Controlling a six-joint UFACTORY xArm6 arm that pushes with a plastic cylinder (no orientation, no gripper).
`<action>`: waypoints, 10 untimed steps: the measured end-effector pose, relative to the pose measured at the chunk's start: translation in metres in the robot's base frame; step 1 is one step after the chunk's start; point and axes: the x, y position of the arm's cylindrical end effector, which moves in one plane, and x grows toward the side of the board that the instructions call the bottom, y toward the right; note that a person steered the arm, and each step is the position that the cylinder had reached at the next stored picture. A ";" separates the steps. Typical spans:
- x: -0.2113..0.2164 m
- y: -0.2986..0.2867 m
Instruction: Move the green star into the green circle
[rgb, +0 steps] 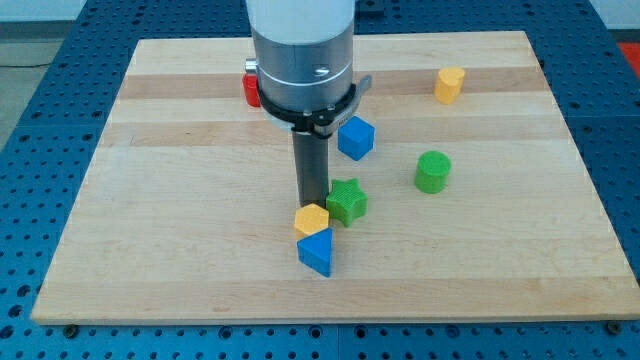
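Note:
The green star (348, 201) lies near the board's middle. The green circle (433, 171), a round green block, stands to its right and a little higher, a clear gap away. My tip (311, 203) is down on the board just left of the green star, close to or touching its left side. A yellow hexagon-like block (312, 219) sits directly below the tip, touching the star's lower left.
A blue block (316, 250) lies under the yellow one. A blue cube (355, 137) stands above the star. A red block (251, 87) is partly hidden behind the arm at the upper left. A yellow block (449, 84) sits at the upper right. The wooden board (150, 250) ends near every edge of the view.

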 end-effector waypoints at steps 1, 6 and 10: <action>0.006 0.004; 0.020 0.052; 0.019 0.084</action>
